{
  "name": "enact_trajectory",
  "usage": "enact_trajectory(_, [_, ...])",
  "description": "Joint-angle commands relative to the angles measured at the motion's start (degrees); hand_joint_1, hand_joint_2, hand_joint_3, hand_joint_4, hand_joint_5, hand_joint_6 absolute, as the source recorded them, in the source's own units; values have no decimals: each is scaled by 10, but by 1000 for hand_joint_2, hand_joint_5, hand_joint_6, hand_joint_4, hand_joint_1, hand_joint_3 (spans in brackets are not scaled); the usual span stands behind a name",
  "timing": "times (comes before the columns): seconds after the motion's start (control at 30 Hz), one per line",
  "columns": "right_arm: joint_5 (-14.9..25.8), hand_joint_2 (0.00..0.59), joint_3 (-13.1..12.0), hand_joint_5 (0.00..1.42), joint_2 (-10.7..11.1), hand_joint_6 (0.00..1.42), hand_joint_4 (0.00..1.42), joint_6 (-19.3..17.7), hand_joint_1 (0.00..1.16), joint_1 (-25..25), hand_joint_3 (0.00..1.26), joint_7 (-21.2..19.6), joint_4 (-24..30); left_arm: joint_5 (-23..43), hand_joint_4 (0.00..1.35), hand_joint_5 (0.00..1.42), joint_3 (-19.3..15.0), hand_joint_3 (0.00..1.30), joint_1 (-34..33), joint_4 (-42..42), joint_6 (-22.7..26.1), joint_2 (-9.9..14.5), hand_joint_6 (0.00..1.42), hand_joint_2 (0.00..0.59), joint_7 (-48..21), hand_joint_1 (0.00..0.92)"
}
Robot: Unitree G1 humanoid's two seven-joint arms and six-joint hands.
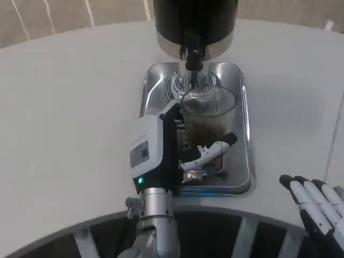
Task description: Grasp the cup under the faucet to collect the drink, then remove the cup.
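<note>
A white round table [70, 123] fills the scene, with a strip of tan tiled floor [54, 13] beyond its far edge. Near the middle of the table, toward the near edge, the left hand [185, 148] reaches forward over a shiny steel drip tray [243, 107], its white back turned to the left and a green light glowing near the wrist. The left hand grasps a clear ribbed cup [208, 110], with a white-and-black finger wrapped across the cup's near side and the rest of the hand pressed against its left side. The cup stands upright over the tray, holding brown drink in its lower part, and sits just in front of and below the black faucet [193, 51]. The faucet juts from a black drink dispenser [196, 19] with a silver base, standing at the tray's far end. At the table's near right corner the right hand [317, 209] rests released, its fingers stretched out flat and apart, well clear of the tray.
</note>
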State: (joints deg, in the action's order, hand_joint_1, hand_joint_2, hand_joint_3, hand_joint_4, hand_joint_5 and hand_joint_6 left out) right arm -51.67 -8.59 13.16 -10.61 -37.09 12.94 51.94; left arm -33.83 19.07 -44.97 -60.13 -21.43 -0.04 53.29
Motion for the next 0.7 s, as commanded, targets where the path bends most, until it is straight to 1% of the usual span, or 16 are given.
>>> enact_trajectory(0.03, [11, 320, -4, 0, 3, 0, 0, 3, 728, 2, 0, 9, -1, 2, 1221, 1393, -4, 1098, 21, 9, -3, 2, 1424, 59, 18, 714])
enact_trajectory(0.17, [14, 320, -4, 0, 4, 0, 0, 3, 724, 4, 0, 11, -2, 1, 1232, 1393, -6, 1102, 28, 21, -4, 6, 1424, 58, 23, 714])
enact_trajectory(0.5, [21, 323, 3, 0, 11, 0, 0, -1, 718, 20, 0, 9, -18, 0, 1236, 1393, -22, 1117, 80, 104, -7, 33, 1424, 57, 20, 714])
enact_trajectory(0.7, [22, 329, 5, 0, 13, 0, 0, -3, 720, 28, 0, 8, -20, -14, 1250, 1380, -23, 1122, 103, 133, 6, 41, 1424, 57, 23, 714])
